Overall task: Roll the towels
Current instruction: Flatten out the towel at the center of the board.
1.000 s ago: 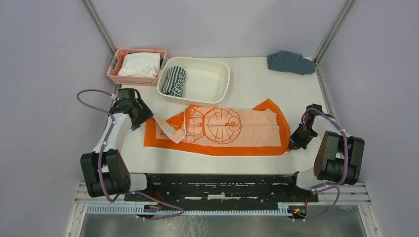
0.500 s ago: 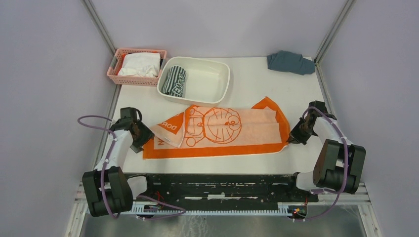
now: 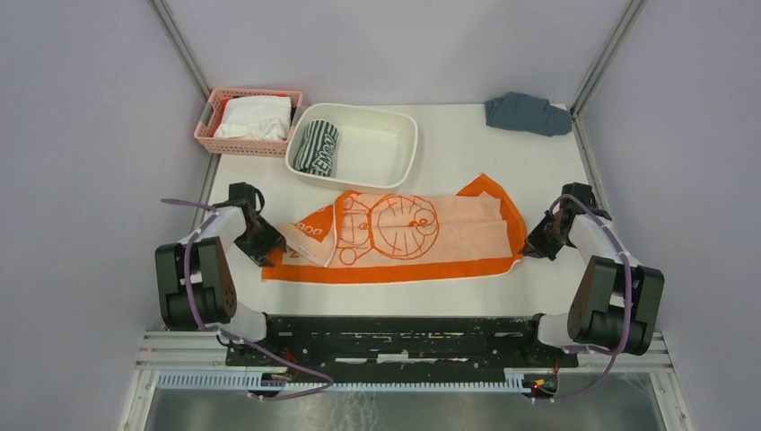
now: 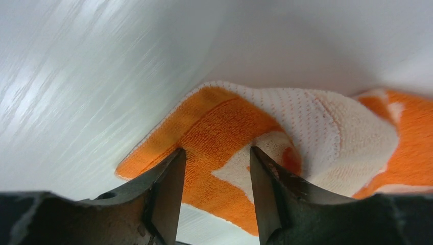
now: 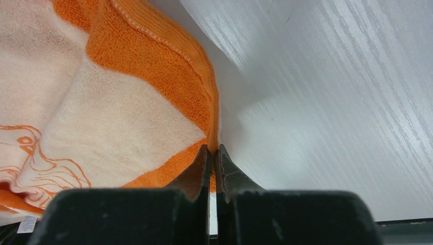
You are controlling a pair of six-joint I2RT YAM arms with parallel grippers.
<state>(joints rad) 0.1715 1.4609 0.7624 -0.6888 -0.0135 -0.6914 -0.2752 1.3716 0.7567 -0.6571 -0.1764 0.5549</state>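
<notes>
Tabletop (image 3: pixel 467 148) in white carries everything. The orange towel (image 3: pixel 422 235) lies across its middle, running from 9 to 3 o'clock. Its peach centre with the cartoon print faces up, and its 9 o'clock end is folded back over itself, showing white lettering.

At 12 o'clock from the orange towel sits a white tub (image 3: pixel 381 148). The striped towel (image 3: pixel 317 146) lies rolled against the tub's 9 o'clock wall. The rest of the tub's floor is bare. Just beside the tub at 9 o'clock, a pink basket (image 3: pixel 208 135) holds a crumpled white cloth (image 3: pixel 254 117). A blue-grey cloth (image 3: pixel 528 114) lies bunched in the table's 1 o'clock corner.

The right gripper (image 3: pixel 531 250) sits at the 3 o'clock end of the orange towel. In the right wrist view its fingers are pressed together on the orange hem. The left gripper (image 3: pixel 269 247) is at the folded 9 o'clock end. In the left wrist view its fingers stand a narrow gap apart, with orange cloth showing between them.

A second ago the left gripper was further toward 11 o'clock and the flap showed mostly its pale back. Now the fold lies flatter with the lettering up. The right gripper has shifted toward 12 o'clock, and the towel's 3 o'clock end with it.
</notes>
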